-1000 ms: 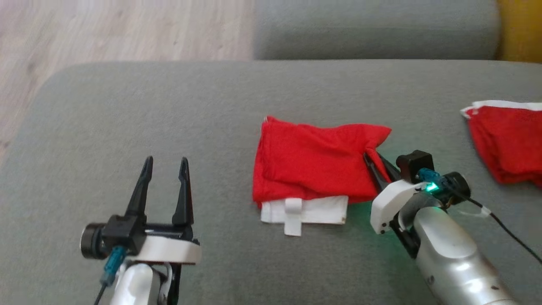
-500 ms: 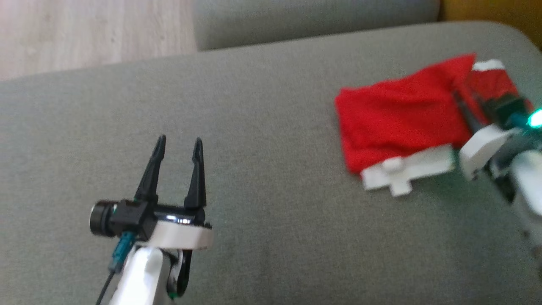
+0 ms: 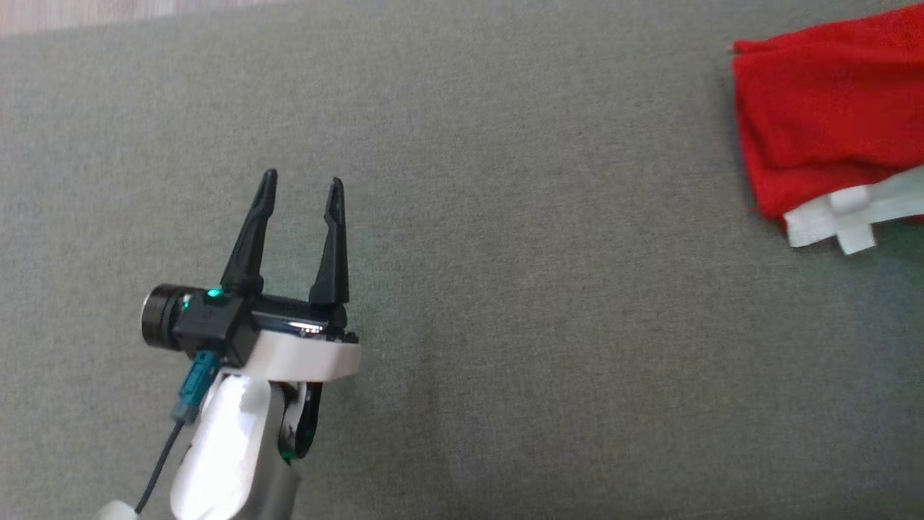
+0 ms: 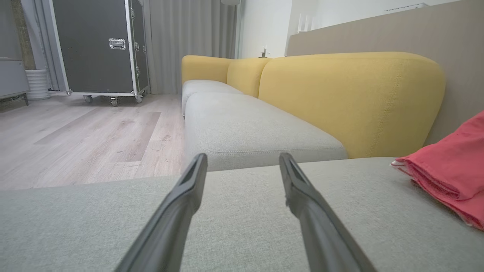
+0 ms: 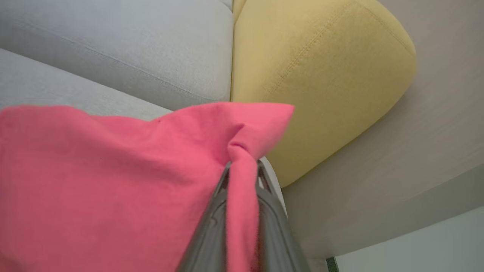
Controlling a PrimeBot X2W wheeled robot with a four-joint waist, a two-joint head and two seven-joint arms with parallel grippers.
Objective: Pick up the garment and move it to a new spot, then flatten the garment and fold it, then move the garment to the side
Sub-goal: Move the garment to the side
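A folded red garment (image 3: 816, 108) with a white band (image 3: 830, 217) along its near edge sits at the far right of the head view, against a grey sofa seat (image 3: 505, 325). The frame cuts off its right side. Whether it rests on the seat or hangs just clear of it cannot be told.

In the right wrist view, the right gripper (image 5: 244, 168) has its two dark fingers clamped on a bunched corner of the red cloth. The cloth spreads out to the left of the fingers, and a yellow backrest (image 5: 314, 75) rises behind.

The left gripper (image 3: 302, 178) hangs at the lower left of the head view, well apart from the garment. Its fingers are spread wide over bare grey upholstery with nothing between them. Its wrist view looks along the seat toward a pale wood floor (image 4: 94, 132) and a black wheeled case (image 4: 94, 45).
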